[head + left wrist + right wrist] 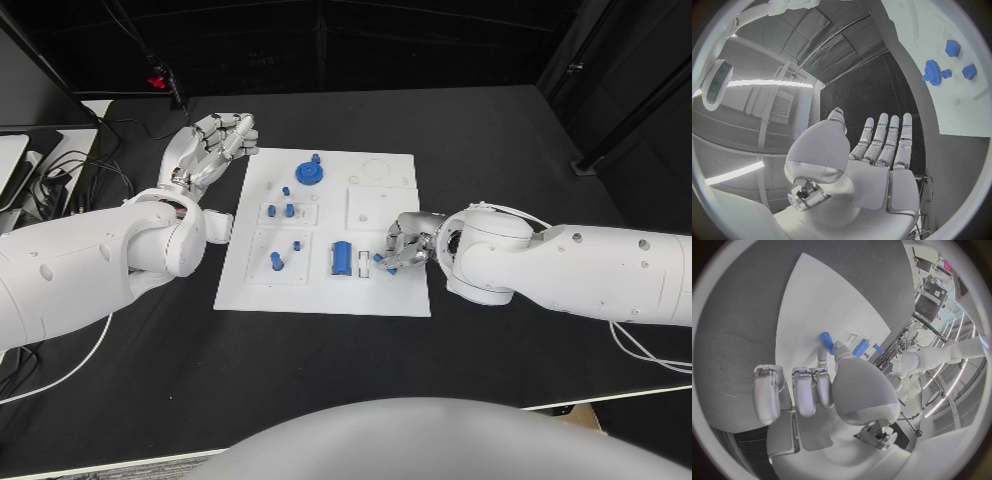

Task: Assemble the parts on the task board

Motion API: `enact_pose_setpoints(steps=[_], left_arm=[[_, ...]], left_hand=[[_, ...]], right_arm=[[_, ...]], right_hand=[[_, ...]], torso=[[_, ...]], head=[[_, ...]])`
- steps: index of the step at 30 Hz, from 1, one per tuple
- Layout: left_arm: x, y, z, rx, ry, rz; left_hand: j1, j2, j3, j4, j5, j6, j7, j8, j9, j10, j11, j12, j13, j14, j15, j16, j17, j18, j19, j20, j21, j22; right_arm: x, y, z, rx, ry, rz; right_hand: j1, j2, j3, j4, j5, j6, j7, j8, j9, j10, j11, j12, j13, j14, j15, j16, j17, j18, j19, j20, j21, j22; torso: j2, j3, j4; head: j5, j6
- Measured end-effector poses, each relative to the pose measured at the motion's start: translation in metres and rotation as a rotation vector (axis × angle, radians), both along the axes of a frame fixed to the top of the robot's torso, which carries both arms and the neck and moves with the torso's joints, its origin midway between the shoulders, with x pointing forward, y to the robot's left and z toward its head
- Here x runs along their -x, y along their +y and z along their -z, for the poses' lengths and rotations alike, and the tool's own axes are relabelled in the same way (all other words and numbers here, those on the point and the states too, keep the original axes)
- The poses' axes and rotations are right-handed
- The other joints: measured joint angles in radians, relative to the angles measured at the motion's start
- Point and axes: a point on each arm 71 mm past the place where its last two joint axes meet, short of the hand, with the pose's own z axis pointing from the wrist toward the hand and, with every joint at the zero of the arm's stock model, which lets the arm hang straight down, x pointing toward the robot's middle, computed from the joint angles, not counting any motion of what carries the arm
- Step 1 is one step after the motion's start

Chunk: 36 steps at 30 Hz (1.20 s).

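Note:
The white task board [325, 290] lies mid-table. On it are a blue gear [312, 172], a blue cylinder [342, 258], small blue pegs [286, 210] and another peg [276, 261]. My right hand [408, 245] hovers at the board's right edge with fingers curled in. Its thumb and a finger pinch a small blue part [826, 340] low on the board; the same part [387, 262] peeks out beneath the hand. My left hand [216, 140] hovers off the board's far left corner, fingers [891, 140] straight and holding nothing. The gear [931, 71] lies to the right of them.
Cables and equipment [51, 175] crowd the table's left edge. A square raised plate [379, 208] and a round recess [378, 170] occupy the board's far right part. Black table surface [505, 150] stretches to the right and front.

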Motion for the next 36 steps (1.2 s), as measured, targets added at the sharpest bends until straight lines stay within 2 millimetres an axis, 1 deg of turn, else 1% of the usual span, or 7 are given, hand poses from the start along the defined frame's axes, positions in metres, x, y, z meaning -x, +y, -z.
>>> enact_pose_setpoints(steps=[18, 20, 24, 26, 28, 29, 36], left_arm=[[0.0, 0.0, 0.0, 0.0, 0.0, 0.001], [0.0, 0.0, 0.0, 0.0, 0.0, 0.001], [0.0, 0.0, 0.0, 0.0, 0.001, 0.001], [0.0, 0.0, 0.0, 0.0, 0.001, 0.002], [0.0, -0.001, 0.0, 0.001, 0.001, 0.002], [0.0, -0.001, 0.0, 0.001, 0.001, 0.002], [0.0, -0.001, 0.0, 0.001, 0.001, 0.003]], left_hand=[[0.0, 0.0, 0.0, 0.0, 0.0, -0.004, 0.004, 0.0, 0.0, 0.0, 0.0, 0.0, 0.0, 0.0, 0.0, 0.0, -0.001, 0.0, 0.0, 0.0, 0.0, 0.0], [0.0, 0.0, 0.0, 0.0, 0.0, -0.004, 0.004, 0.0, 0.0, 0.0, 0.0, 0.0, 0.0, 0.0, 0.0, 0.0, -0.001, 0.0, 0.0, 0.0, 0.0, 0.0], [0.0, 0.0, 0.0, 0.0, 0.0, -0.004, 0.004, 0.0, 0.0, 0.0, 0.0, 0.0, 0.0, 0.0, 0.0, 0.0, -0.001, 0.0, 0.0, 0.0, 0.0, 0.0], [0.0, 0.0, 0.0, 0.0, 0.0, -0.004, 0.004, 0.0, 0.0, 0.0, 0.0, 0.0, 0.0, 0.0, 0.0, 0.0, -0.001, 0.0, 0.0, 0.0, 0.0, 0.0], [0.0, 0.0, 0.0, 0.0, 0.0, -0.004, 0.004, 0.0, 0.0, 0.0, 0.0, 0.0, 0.0, 0.0, 0.0, 0.0, -0.001, 0.0, 0.0, 0.0, 0.0, 0.0], [0.0, 0.0, 0.0, 0.0, 0.0, -0.004, 0.004, 0.0, 0.0, 0.0, 0.0, 0.0, 0.0, 0.0, 0.0, 0.0, -0.001, 0.0, 0.0, 0.0, 0.0, 0.0], [0.0, 0.0, 0.0, 0.0, 0.0, -0.004, 0.004, 0.0, 0.0, 0.0, 0.0, 0.0, 0.0, 0.0, 0.0, 0.0, -0.002, 0.0, 0.0, 0.0, 0.0, 0.0]], right_arm=[[0.0, -0.001, -0.001, 0.028, -0.025, -0.016], [-0.001, 0.0, -0.001, 0.031, -0.023, -0.018], [-0.002, 0.001, -0.001, 0.041, -0.022, -0.026], [-0.002, 0.002, -0.001, 0.05, -0.02, -0.034], [-0.002, 0.004, -0.001, 0.058, -0.023, -0.045], [-0.002, 0.005, -0.001, 0.065, -0.025, -0.052], [-0.002, 0.01, -0.001, 0.106, -0.042, -0.088]], right_hand=[[-0.006, 0.005, 0.018, 0.007, -0.007, -0.019, -0.009, -0.034, 0.013, 0.004, 0.004, 0.0, 0.0, 0.0, 0.0, 0.0, 0.0, 0.0, -0.004, 0.004, 0.0, 0.0], [-0.009, 0.001, 0.018, 0.007, -0.009, -0.03, -0.008, -0.034, 0.07, 0.004, 0.004, 0.0, 0.0, 0.0, 0.0, 0.0, 0.0, 0.0, -0.004, 0.004, 0.0, 0.0], [-0.009, 0.001, 0.025, 0.005, -0.022, -0.032, -0.007, -0.034, 0.09, 0.004, 0.004, 0.0, 0.0, 0.0, 0.0, 0.0, 0.0, 0.0, -0.004, 0.004, 0.0, 0.0], [-0.009, 0.001, 0.027, 0.004, -0.022, -0.064, 0.01, -0.036, 0.219, 0.004, 0.004, 0.0, 0.0, 0.0, 0.0, 0.0, 0.0, 0.0, -0.004, 0.004, 0.0, 0.0], [-0.009, 0.001, 0.027, 0.004, -0.03, -0.082, 0.027, -0.036, 0.277, 0.004, 0.004, 0.0, 0.0, 0.0, 0.0, 0.0, 0.0, 0.0, -0.004, 0.004, 0.0, 0.0], [-0.009, 0.001, 0.029, 0.001, -0.03, -0.11, 0.055, -0.037, 0.35, 0.004, 0.004, 0.0, 0.0, 0.0, 0.0, 0.0, 0.0, 0.0, -0.004, 0.004, 0.0, 0.0], [-0.009, 0.001, 0.037, 0.002, -0.035, -0.119, 0.066, -0.057, 0.463, 0.004, 0.004, 0.0, 0.0, 0.0, 0.0, 0.0, 0.0, 0.0, -0.004, 0.004, 0.0, 0.0]], torso=[[0.0, -0.0001, 0.0002], [0.0, -0.0001, 0.0003], [-0.001, -0.0006, 0.0003], [-0.001, -0.0006, 0.0004], [-0.001, -0.0006, 0.0004], [-0.001, -0.0006, 0.0004], [-0.001, -0.0002, 0.0006]], head=[[-0.002, 0.0], [-0.002, 0.0], [-0.003, 0.0], [-0.003, 0.0], [-0.003, 0.0], [-0.003, 0.0], [-0.002, 0.0]])
